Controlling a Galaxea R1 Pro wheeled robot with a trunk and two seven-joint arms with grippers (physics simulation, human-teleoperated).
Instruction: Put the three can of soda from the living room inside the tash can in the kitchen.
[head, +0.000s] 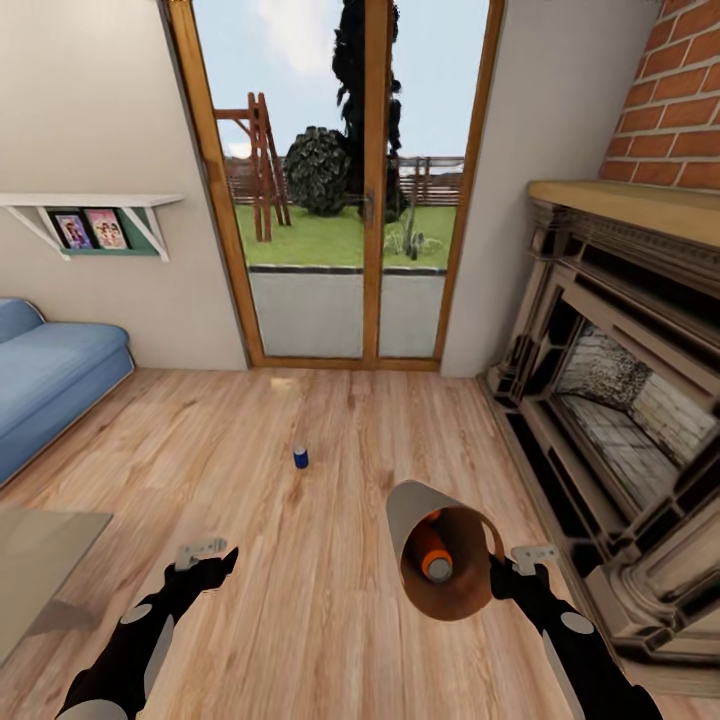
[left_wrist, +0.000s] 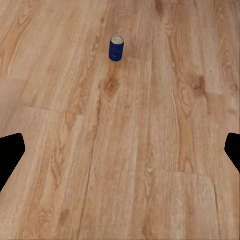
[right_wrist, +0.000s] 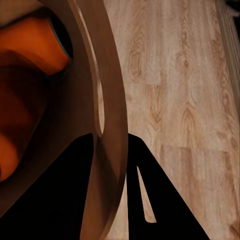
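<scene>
Risk first: I'm carrying the trash can (head: 445, 560) tipped, mouth toward the head cam, w/ an orange can (head: 434, 555) lying inside near the lip. A jolt or more tilt while I roll fwd and it slides out onto the wood floor (head: 330, 640). In the right wrist view orange shows in two places inside the can, so prob. two cans in there, but I can't tell for sure.

Right gripper (head: 508, 572) has its jaws pinched on the rim, one finger either side of the wall per the right wrist view (right_wrist: 107, 165). Thin rim, so I judge that hold could twist or slip under load.

Left gripper (head: 205, 560) has jaws spread wide, nothing in them; the left wrist view shows finger (left_wrist: 10, 152) tips at both edges w/ bare floor between.

Blue can (head: 300, 457) stands upright on the floor at approx 1 o'clock from the left jaws, well apart, and 11 o'clock from the trash can, toward the glass doors (head: 345, 180). Other risk: clipping it on approach, since an upright can tips and rolls easily.
</scene>
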